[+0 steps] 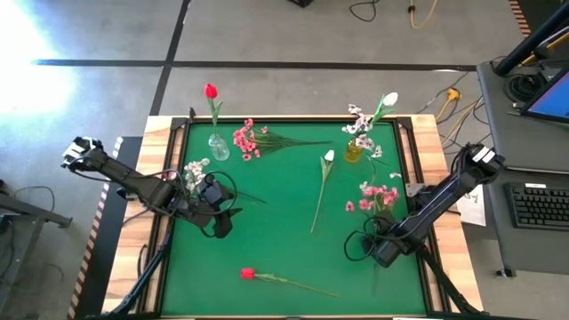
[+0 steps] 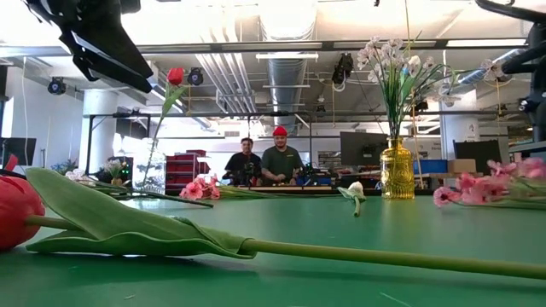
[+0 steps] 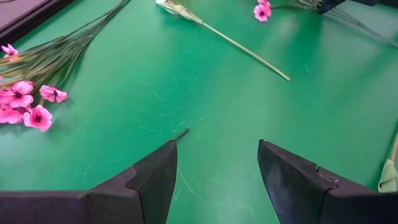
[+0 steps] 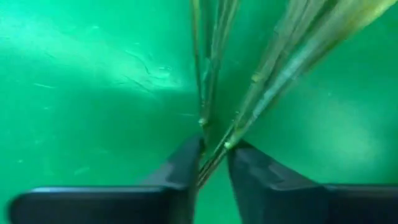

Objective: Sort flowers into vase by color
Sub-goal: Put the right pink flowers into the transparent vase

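Two hands are over the green tabletop, and the right hand at about four o'clock is pinching the bundled green stems of a pink blossom spray, its fingers nearly pressed together around them. The left hand hangs spread and empty at about nine o'clock, beside a small white spray.

My worry is the grip: the stems are thin and fan apart just past the fingertips, so one or two could slide free as the spray lifts, and the blossoms would droop or drag across the felt. The yellow vase at one o'clock already carries white flowers, so dropping the pink there would muddle the colours; the clear vase at eleven holds a red bud.

Other flowers lie loose: a white tulip near the centre, a red bud at six, another pink spray at twelve. The felt sits in a black frame; beyond it is a bright workshop with two people standing far back.
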